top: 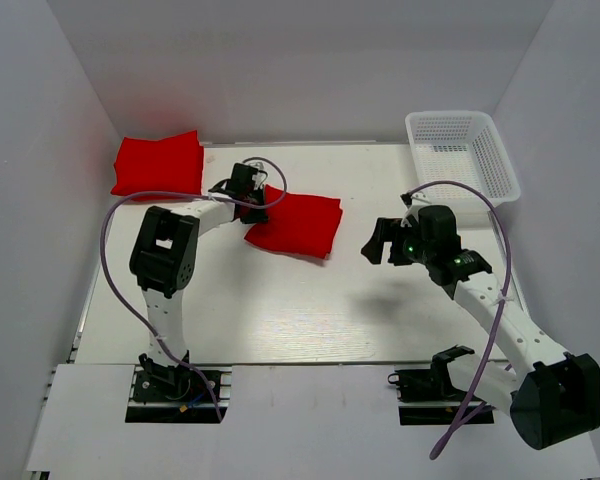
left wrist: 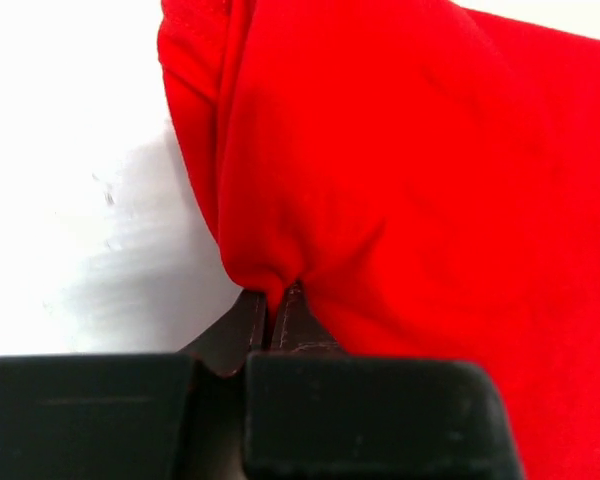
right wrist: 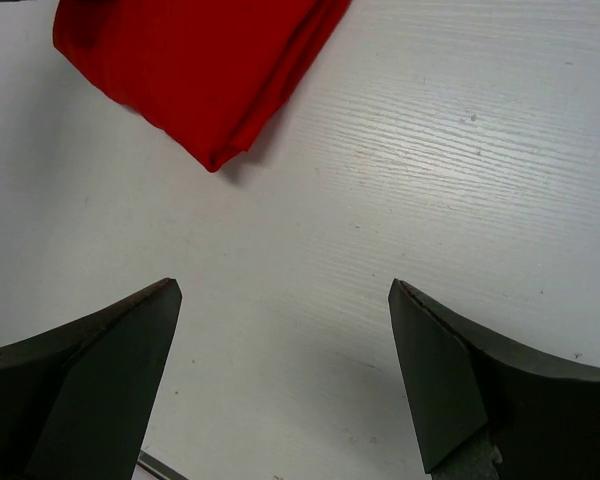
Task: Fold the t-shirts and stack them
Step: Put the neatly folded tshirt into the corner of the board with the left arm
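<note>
Two red t-shirts lie folded on the white worktop (top: 280,310). The nearer t-shirt (top: 298,226) sits around the middle of the worktop, a squarish packet turned slightly askew. The far t-shirt (top: 158,164) lies flat in the back left corner, well apart from the first.

The left pincer (top: 258,208) is at the left edge of the nearer t-shirt. In the left wrist view the left pincer (left wrist: 275,305) is clamped tight on a small pinch of the fabric, its two dark fingers (left wrist: 248,325) pressed together with the cloth bunched between their tips. The nearer t-shirt (left wrist: 410,180) fills most of that view, its layered folds showing along the left side.

The right pincer (top: 373,242) hangs over bare worktop to the right of the nearer t-shirt, apart from it. From the right wrist, the right pincer (right wrist: 282,290) is spread wide and holds nothing, and only the woodgrain worktop (right wrist: 440,170) shows between its fingers (right wrist: 110,370). A folded corner of the nearer t-shirt (right wrist: 190,60) shows at the top left of that view.

A white mesh basket (top: 455,128) stands at the back right corner. A purple cable (top: 105,260) loops beside each arm. I can read no writing on the cloth or the arms.
</note>
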`<state>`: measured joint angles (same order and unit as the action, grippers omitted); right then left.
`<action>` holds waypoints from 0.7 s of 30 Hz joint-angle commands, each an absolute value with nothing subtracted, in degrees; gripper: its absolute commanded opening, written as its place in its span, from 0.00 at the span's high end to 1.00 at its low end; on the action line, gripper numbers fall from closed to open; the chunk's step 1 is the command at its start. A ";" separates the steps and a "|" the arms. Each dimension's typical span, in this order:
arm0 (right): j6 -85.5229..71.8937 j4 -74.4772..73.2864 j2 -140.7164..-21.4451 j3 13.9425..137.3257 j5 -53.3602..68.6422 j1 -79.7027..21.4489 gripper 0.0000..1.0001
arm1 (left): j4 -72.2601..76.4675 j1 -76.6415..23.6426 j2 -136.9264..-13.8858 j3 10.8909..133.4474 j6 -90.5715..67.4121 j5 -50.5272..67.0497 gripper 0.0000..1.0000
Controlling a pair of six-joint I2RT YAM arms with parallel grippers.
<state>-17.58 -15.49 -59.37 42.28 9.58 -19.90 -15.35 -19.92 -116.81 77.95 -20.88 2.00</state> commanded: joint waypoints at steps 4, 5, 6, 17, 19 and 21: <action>-16.96 -13.27 -58.10 41.57 8.09 -19.69 0.10 | -20.48 -19.42 -117.25 82.44 -12.31 -2.37 1.00; -16.96 -13.01 -58.18 41.57 8.17 -19.69 0.10 | -20.48 -19.42 -115.42 82.96 -12.30 -2.90 1.00; -17.14 -12.57 -58.10 41.40 8.17 -19.69 0.10 | -20.48 -18.90 -114.36 82.97 -11.61 -2.90 1.00; -18.28 -12.65 -58.80 41.66 5.10 -19.60 0.10 | -27.33 -18.37 -107.76 95.27 -2.56 -12.22 1.00; -18.72 -13.54 -58.89 42.27 4.57 -19.60 0.10 | -26.63 -18.37 -106.97 95.88 -0.45 -13.10 1.00; -18.90 -13.71 -58.97 42.28 4.04 -19.51 0.10 | -25.85 -17.84 -106.35 95.89 1.22 -13.71 1.00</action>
